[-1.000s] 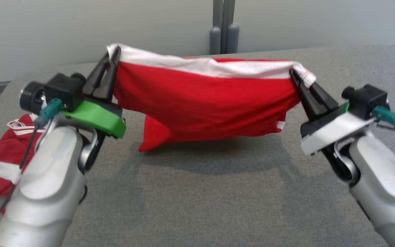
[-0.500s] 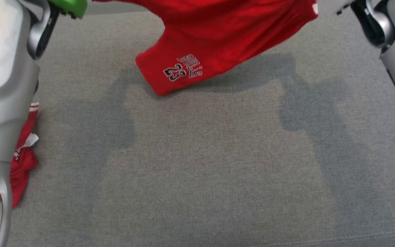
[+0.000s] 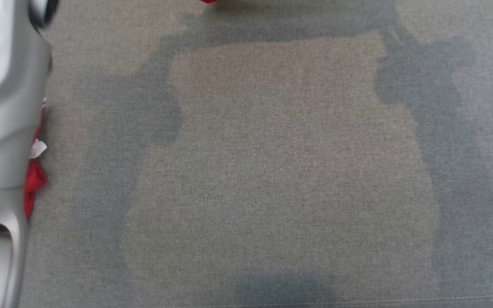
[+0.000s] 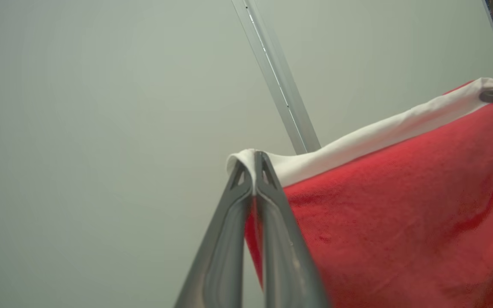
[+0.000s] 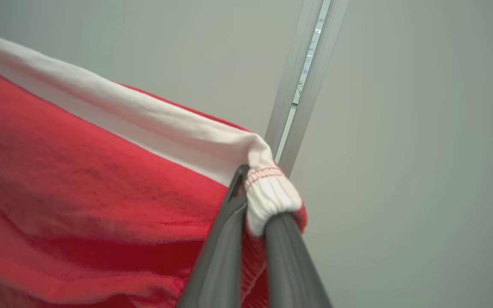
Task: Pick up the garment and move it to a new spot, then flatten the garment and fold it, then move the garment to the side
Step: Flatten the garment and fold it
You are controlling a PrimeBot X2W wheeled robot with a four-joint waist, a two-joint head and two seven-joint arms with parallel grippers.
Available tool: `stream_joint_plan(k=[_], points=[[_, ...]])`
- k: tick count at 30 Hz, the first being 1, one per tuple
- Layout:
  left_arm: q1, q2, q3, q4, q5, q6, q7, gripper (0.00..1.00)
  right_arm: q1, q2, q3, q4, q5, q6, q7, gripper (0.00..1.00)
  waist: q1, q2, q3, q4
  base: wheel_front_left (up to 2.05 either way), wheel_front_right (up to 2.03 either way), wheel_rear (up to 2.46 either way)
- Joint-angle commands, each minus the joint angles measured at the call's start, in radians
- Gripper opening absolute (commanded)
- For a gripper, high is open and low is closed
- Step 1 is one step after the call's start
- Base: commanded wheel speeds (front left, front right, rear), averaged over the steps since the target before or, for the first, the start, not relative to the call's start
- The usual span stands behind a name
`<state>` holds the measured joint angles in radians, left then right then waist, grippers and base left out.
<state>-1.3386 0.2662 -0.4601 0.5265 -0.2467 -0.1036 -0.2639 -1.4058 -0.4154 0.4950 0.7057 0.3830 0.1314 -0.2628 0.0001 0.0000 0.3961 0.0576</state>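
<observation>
Left gripper [image 4: 254, 170]: jaws pressed together, pinching a fold of the white band [image 4: 357, 139] of the garment [image 4: 400, 222] at their tips. Right gripper [image 5: 256, 205]: jaws clamped on the bunched, stitched end of the same band, a small gap between them taken up by cloth. From the left jaws the band ran taut toward 2 o'clock; from the right jaws toward 10 o'clock, with the red body hanging below in loose folds. The garment thus hung in the air between both arms, in front of a pale wall [image 5: 422, 128] and a metal post [image 4: 278, 85]. In the head view a sliver of its red cloth showed at 12 o'clock above the grey cloth-covered worktop [image 3: 272, 171], with broad shadows below. A pale forearm [image 3: 2, 107] stood at 9 o'clock, with a second red cloth [image 3: 35, 184] lying just behind it. Judgement: pick-up done and carry to the new spot in hand. Laying down, flattening, folding and moving aside were all left.
</observation>
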Motion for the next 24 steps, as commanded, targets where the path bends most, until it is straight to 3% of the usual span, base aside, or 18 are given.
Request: stream_joint_plan(k=[1, 6, 12, 18, 24], points=[[0.032, -0.005, 0.007, 0.009, -0.013, -0.002, 0.000, 0.00, 0.030, -0.012, 0.006, 0.003, 0.006, -0.001, -0.002, 0.00, -0.0001, 0.0000, 0.029, 0.007, 0.00, 0.00, 0.00], [0.179, -0.035, 0.031, -0.007, -0.040, -0.019, -0.001, 0.00, 0.179, -0.030, 0.040, -0.026, 0.103, -0.001, -0.002, 0.00, -0.0001, 0.0000, 0.062, -0.001, 0.00, 0.00, 0.00], [0.391, -0.076, 0.088, -0.049, -0.062, -0.026, -0.001, 0.00, 0.399, -0.081, 0.118, -0.184, 0.261, -0.001, -0.003, 0.00, -0.0001, 0.0000, 0.057, -0.012, 0.00, 0.00, 0.00], [0.622, -0.112, 0.157, -0.095, -0.095, -0.026, -0.001, 0.00, 0.620, -0.160, 0.199, -0.354, 0.418, -0.001, -0.003, 0.00, -0.0001, 0.0000, -0.032, -0.024, 0.00, 0.00, 0.00], [0.883, -0.096, 0.107, -0.096, -0.125, -0.027, -0.001, 0.00, 0.830, -0.197, 0.291, -0.439, 0.516, -0.001, -0.003, 0.00, -0.0001, 0.0000, -0.174, -0.034, 0.00, 0.00, 0.00]])
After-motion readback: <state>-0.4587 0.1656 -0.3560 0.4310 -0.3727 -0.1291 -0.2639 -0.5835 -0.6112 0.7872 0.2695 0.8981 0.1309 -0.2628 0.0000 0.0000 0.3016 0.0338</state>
